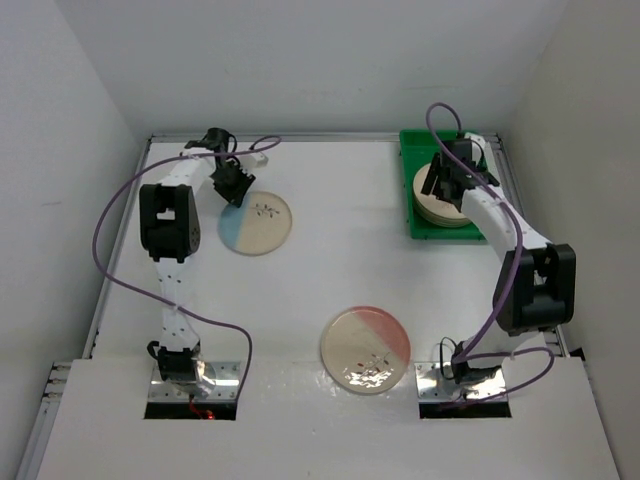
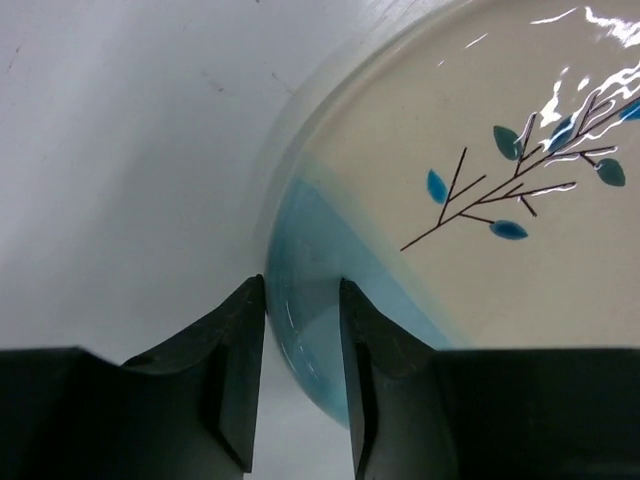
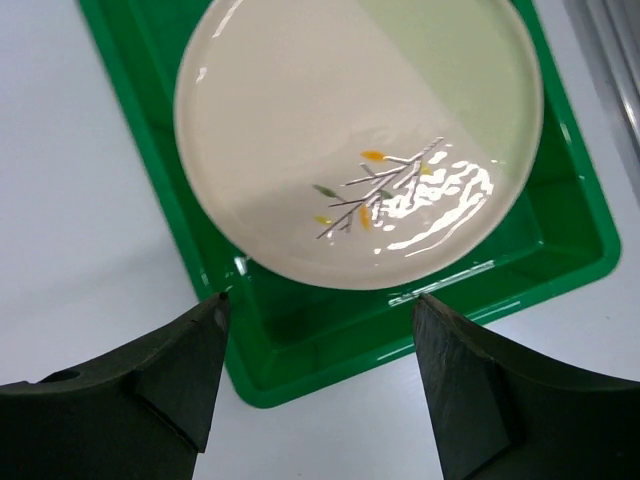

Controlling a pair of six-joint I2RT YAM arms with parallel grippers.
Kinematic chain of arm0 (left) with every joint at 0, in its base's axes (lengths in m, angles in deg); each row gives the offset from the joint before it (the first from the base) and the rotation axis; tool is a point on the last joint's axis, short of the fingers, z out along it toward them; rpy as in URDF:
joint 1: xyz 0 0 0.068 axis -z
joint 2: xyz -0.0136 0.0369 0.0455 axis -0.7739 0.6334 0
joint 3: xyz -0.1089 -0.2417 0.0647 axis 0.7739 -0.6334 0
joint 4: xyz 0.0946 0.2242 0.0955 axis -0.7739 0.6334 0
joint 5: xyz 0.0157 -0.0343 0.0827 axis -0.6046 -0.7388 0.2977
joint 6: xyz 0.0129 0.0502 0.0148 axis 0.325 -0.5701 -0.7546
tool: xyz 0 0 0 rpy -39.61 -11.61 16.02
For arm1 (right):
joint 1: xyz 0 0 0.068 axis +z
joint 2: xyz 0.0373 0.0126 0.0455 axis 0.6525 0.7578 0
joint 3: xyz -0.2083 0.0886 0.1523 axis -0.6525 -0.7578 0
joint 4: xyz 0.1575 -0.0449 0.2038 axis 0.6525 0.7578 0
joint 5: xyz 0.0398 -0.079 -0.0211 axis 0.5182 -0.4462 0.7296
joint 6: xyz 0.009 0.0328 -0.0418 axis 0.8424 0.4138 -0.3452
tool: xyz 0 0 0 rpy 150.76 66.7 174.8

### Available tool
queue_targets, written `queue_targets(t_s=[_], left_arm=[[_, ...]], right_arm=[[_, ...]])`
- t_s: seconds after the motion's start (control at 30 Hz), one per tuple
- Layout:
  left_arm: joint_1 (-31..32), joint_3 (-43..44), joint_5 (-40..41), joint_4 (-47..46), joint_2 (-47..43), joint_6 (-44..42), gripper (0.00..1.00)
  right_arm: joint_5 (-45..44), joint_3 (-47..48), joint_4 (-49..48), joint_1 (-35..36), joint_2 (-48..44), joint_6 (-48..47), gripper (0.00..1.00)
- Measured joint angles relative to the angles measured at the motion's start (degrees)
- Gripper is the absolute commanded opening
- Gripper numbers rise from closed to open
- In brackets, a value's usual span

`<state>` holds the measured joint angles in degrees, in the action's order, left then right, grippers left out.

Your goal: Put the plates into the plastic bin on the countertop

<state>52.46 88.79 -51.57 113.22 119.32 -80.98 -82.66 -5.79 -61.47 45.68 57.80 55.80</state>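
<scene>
A cream plate with a blue segment (image 1: 255,222) lies on the white countertop (image 1: 340,260) at the back left. My left gripper (image 1: 232,186) is at its blue edge. In the left wrist view the gripper (image 2: 300,300) is closing its narrow jaws on the blue rim (image 2: 300,250), one finger outside, one inside. The green plastic bin (image 1: 410,150) stands at the back right with a stack of plates (image 1: 445,205) in it. My right gripper (image 1: 447,178) hovers open and empty above it. In the right wrist view it (image 3: 320,300) is over the bin's near rim (image 3: 300,375), and the top plate (image 3: 350,130) has a green segment.
A plate with a pink segment (image 1: 365,348) lies near the front, between the arm bases. White walls bound the countertop on the left, back and right. A metal edge (image 1: 525,190) runs just right of the bin. Purple cables loop beside both arms.
</scene>
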Motion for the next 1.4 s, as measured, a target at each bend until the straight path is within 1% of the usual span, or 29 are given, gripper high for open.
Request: queue_targets(t_s=[0.1,0.13,0.2,0.3,0.37,0.47,0.53,0.63,0.73,0.8,0.9,0.93,0.97,1.03,1.07,1.1,1.13,1.17,1.23,1.27,1.3,1.33,1.37,1.4], left_arm=[[-0.3,-0.3,-0.3,-0.2,0.0,0.5,0.14],[-0.3,-0.5,-0.5,-0.5,0.0,0.8,0.00],[-0.3,-0.6,-0.3,-0.9,0.0,1.3,0.00],[-0.3,-0.8,-0.5,-1.6,-0.5,1.9,0.00],[-0.3,-2.1,-1.7,-2.2,-1.5,2.1,0.00],[0.3,-6.1,-6.1,-1.5,-4.3,1.4,0.00],[1.6,-9.4,-8.5,-0.1,-6.7,0.2,0.00],[4.5,-11.4,-11.7,2.0,-10.4,-0.9,0.00],[7.5,-11.9,-14.6,2.1,-14.4,-1.8,0.00],[8.2,-11.9,-15.5,1.9,-15.7,-1.9,0.00],[8.5,-12.1,-16.7,1.6,-16.6,-1.8,0.00],[8.4,-12.4,-16.7,1.2,-16.6,-1.7,0.00],[8.3,-12.7,-16.6,0.7,-16.6,-1.5,0.00],[8.3,-13.3,-16.5,0.0,-16.6,-1.0,0.00],[8.3,-13.4,-16.5,-0.1,-16.6,-0.8,0.00],[8.3,-13.4,-15.9,-0.2,-16.6,-0.7,0.00],[8.2,-13.4,-16.0,-0.7,-16.6,-0.5,0.00],[8.1,-13.4,-16.0,-1.1,-16.6,-0.4,0.00],[8.1,-13.4,-16.0,-1.9,-16.6,-0.3,0.00],[8.1,-13.4,-15.9,-2.0,-16.6,-0.2,0.07],[8.1,-13.4,-15.9,-2.0,-16.6,-0.2,0.17],[8.1,-13.4,-15.9,-2.1,-16.6,0.1,0.29],[8.1,-13.2,-15.8,-2.1,-16.6,0.6,0.43],[8.1,-12.9,-15.7,-2.0,-16.6,0.8,0.49]], right_arm=[[1.9,0.0,-0.5,2.1,0.0,-2.2,0.72],[3.8,0.0,-0.8,3.1,0.0,-3.4,0.74],[8.1,0.0,-1.0,5.3,0.2,-5.7,0.78],[18.4,0.9,-1.6,8.8,2.1,-9.2,0.79],[25.9,3.1,-1.6,10.9,5.2,-10.5,0.79],[36.0,9.7,-1.1,14.5,13.5,-11.7,0.82],[40.3,13.8,-0.9,16.8,18.8,-11.9,0.84],[45.8,19.1,-0.9,19.5,26.5,-10.7,0.85],[51.1,21.9,-2.2,20.5,32.2,-8.0,0.85],[53.9,22.7,-3.8,20.4,34.9,-5.9,0.84],[58.2,22.7,-6.0,20.3,37.3,-3.1,0.75],[59.3,22.7,-6.6,20.3,37.8,-2.3,0.61],[60.6,22.6,-7.3,20.4,38.2,-1.7,0.51],[62.9,22.0,-8.2,20.8,38.4,-1.1,0.27],[63.4,21.4,-8.9,21.1,38.4,-0.8,0.07],[64.6,20.5,-9.7,21.2,38.2,-0.3,0.00],[67.0,19.3,-10.7,21.2,38.0,0.2,0.00],[65.7,18.1,-10.9,21.3,37.7,2.0,0.00],[66.7,15.2,-12.5,21.3,36.9,3.4,0.00],[67.0,14.0,-12.8,21.0,36.2,4.0,0.00],[67.1,13.3,-12.7,20.8,35.5,4.3,0.00],[66.9,12.6,-12.6,20.4,34.4,4.5,0.00],[66.3,12.2,-12.5,19.8,33.2,4.6,0.00],[65.2,11.5,-12.4,19.1,31.5,4.8,0.00]])
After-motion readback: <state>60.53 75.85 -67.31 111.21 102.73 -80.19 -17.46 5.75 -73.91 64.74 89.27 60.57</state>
